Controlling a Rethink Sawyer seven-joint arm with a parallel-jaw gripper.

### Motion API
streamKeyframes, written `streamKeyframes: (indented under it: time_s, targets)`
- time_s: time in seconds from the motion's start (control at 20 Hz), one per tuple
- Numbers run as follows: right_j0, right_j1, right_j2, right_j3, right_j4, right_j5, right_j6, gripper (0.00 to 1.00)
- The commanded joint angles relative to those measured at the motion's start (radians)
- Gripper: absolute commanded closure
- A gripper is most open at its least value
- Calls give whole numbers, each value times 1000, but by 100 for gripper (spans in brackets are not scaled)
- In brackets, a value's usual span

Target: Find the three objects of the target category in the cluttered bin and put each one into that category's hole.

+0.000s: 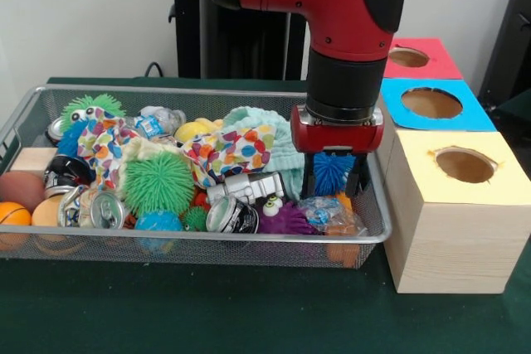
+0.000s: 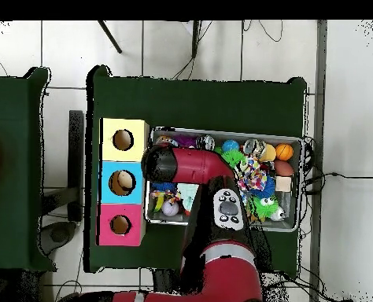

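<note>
Three wooden boxes stand in a row just beside the bin in the front view, topped yellow, blue and red, each with a round hole. The bin itself is a shallow wire-mesh basket on the green table, heaped with toys, cans and cloth. At the bin's end nearest the boxes the gripper hangs low over the clutter, and a spiky blue ball sits between its two black fingers; the jaws appear pinched on it, with the ball at about rim height. Just beside it in the bin lie a purple toy and a crinkled plastic bottle, with a bigger green spiky ball towards the bin's middle.

Looking down in the overhead view, the red arm reaches across the bin and ends at the side nearest the yellow box; the arm's head hides the gripper and the ball.

That ball looks soft, light and squashy, so I judge it will yield under the pads and could squirm out if held by its spikes alone. Gripping across its middle seems safest.
</note>
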State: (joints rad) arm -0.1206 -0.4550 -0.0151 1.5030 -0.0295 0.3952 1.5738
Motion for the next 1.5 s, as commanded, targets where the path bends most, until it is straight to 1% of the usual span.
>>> streamKeyframes:
  time_s: [0.05, 0.1, 0.2, 0.25, 0.35, 0.5, 0.8, 0.85, 1.0, 1.15, 1.3, 1.35, 1.5]
  targets:
    - [1, -5, 54, -26, 5, 22, 123, 0]
    - [3, -13, 52, -23, 5, 29, 122, 0]
    - [6, -53, 48, 14, 7, 45, 125, 0]
    - [8, -88, 44, 39, 9, 66, 125, 0]
    - [10, -131, 38, 56, 12, 108, 118, 0]
    - [9, -147, 39, 54, 15, 132, 113, 0]
    - [5, -83, 42, -31, 11, 127, 108, 0]
    - [8, -63, 39, -65, 12, 141, 107, 0]
    - [13, -45, 34, -106, 13, 167, 107, 0]
    - [21, -15, 26, -166, 11, 192, 108, 0]
    - [12, 18, 32, -211, 9, 206, 99, 0]
    - [9, 35, 34, -237, 5, 209, 90, 0]
    - [2, 54, 39, -264, 1, 215, 84, 0]
